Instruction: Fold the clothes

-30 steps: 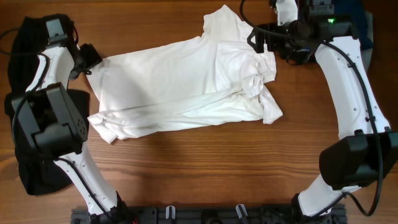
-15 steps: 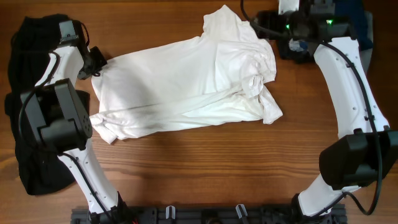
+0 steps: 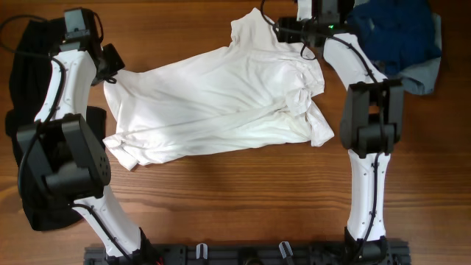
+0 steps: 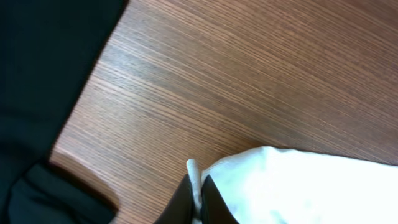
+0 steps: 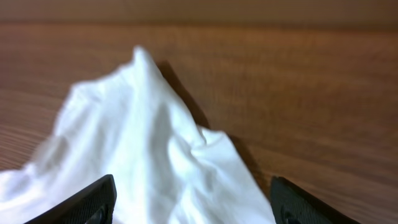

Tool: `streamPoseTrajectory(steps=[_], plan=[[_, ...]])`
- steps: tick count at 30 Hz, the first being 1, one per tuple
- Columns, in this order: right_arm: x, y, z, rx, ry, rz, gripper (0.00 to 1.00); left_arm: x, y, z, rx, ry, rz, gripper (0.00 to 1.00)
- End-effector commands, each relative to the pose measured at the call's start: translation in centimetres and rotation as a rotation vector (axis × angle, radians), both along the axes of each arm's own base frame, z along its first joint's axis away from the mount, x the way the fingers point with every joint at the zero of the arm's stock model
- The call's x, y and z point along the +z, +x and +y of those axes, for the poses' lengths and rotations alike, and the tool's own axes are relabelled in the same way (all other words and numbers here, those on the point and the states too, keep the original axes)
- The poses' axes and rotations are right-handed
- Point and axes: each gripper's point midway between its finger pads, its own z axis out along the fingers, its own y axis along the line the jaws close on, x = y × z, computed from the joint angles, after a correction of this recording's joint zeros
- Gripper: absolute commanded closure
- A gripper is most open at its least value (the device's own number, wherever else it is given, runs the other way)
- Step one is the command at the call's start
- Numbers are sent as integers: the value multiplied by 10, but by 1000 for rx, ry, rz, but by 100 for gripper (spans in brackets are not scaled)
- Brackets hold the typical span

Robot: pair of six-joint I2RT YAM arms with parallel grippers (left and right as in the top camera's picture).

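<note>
Sweeping across from the far right edge of the table [image 3: 243, 199], the right arm [image 3: 368, 125] now runs almost straight up the right side instead of arching out wide as it did a second ago. That swing has uncovered the blue garments [image 3: 397, 33] at the far right corner. The white shirt [image 3: 213, 103] lies spread and wrinkled across the middle of the table much as before. Only its far upper flap has shifted a little to the left, and its far left corner has pulled a touch tauter. The black garment [image 3: 29, 169] on the left edge looks unmoved. The left arm [image 3: 62, 81] has lifted slightly toward the far edge, and the left gripper [image 3: 112, 66] is clamped on that left corner; the left wrist view shows a sliver of white cloth pinched between the closed fingers. The right gripper [image 3: 285, 29] has travelled left and away to the upper flap. In the right wrist view its fingers stand wide apart on either side of a raised peak of white fabric, not yet closed on it. My reading is that one corner is secured and the second grasp is lined up, so the fold itself has not begun.
</note>
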Motion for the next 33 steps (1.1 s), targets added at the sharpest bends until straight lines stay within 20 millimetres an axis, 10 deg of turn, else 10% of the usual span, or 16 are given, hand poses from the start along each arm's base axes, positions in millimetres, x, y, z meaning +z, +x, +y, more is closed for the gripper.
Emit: streamPoseTrajectory(steps=[1,5,9,11,17,21,23,25,29,33], plan=[[-34,-1,8,24,-2,38,23,3,0,1,-2,15,-3,96],[-60,-5,7,10,-41,73,36,3,0,1,-2,15,-3,96],[-57,1,-2,-43,-84,52,96,2,-2,1,-1,14,5,96],[-45,2,-12,-83,-115,52,96,2,-2,1,-1,13,7,96],[89,-16,-32,-119,-205,-45,96,1,-4,0,-1,12,16,96],[102,-37,-26,-76,-196,5,96,0,-7,0,-1,10,27,96],[94,-26,-12,-36,-204,-43,28,0,-6,0,-1,10,25,96],[83,-12,4,3,-230,-101,8,0,-6,0,-1,10,25,96],[16,10,65,76,-383,-225,1,0,-6,-1,1,5,25,96],[-8,16,75,69,-367,-243,4,0,-6,-1,0,5,25,96]])
